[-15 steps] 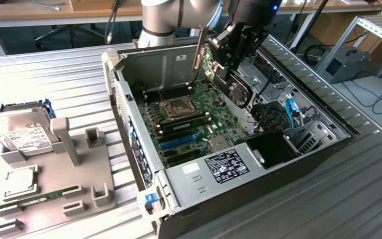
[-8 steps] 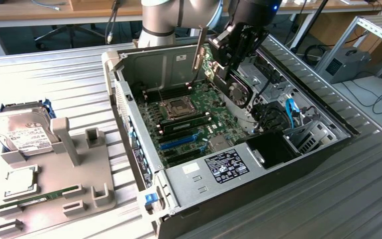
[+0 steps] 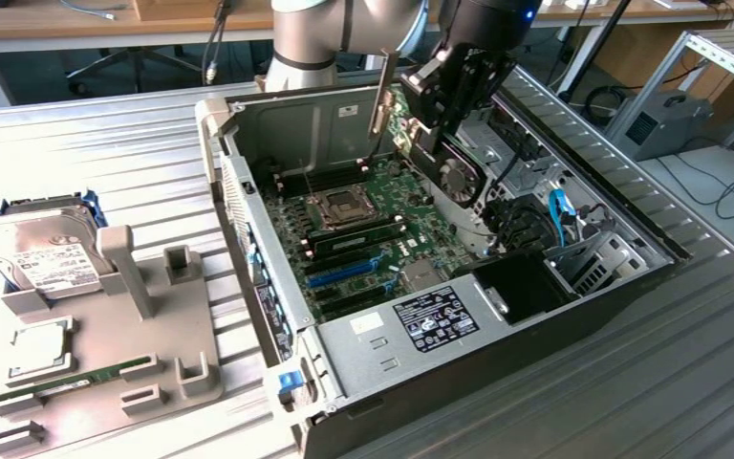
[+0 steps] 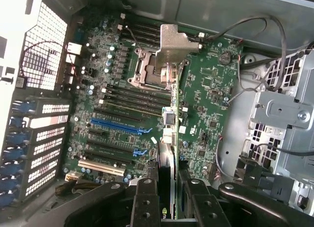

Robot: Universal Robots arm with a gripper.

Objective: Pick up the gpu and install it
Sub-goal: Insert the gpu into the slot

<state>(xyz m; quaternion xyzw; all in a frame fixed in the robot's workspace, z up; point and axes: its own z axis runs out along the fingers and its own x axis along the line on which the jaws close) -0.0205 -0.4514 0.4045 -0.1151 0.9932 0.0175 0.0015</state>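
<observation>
**GPU in the gripper, above the open case, not yet seated**

Left of the case (image 3: pixel 246 239): the grey parts fixture (image 3: pixel 150 335) carries the hard drive (image 3: pixel 46 256) and the memory stick (image 3: pixel 61 385). I see no graphics card on it.

Inside the case: the motherboard (image 3: pixel 380 239) lies open to view. The blue slot (image 4: pixel 115 125) is empty along its whole length, and so are the slots beside it.

Over the far half of the case: the gripper (image 3: pixel 443 134) hangs above the board with the gpu (image 3: pixel 457 177) in it. In the wrist view the fingers (image 4: pixel 142 202) are clamped on the card's two faces, with the card (image 4: pixel 167 158) edge-on between them.

Progress, as I judge it: pick-up is done, since the card is off the fixture and carried clear of every surface. Installation is not done. No edge of the card meets a slot, and it looks to hang well above the board.

Orientation: the card is held on edge. Its long axis runs from the fingers out to the silver bracket (image 4: pixel 171 43), which is the far end. In the exterior view the bracket (image 3: pixel 380 91) stands near upright, on the side of the gripper nearer the case's back corner, and the black fan face looks towards the camera. In the wrist view the long axis appears to cross the line of the blue slot rather than lie along it. I cannot tell the exact angle.
</observation>
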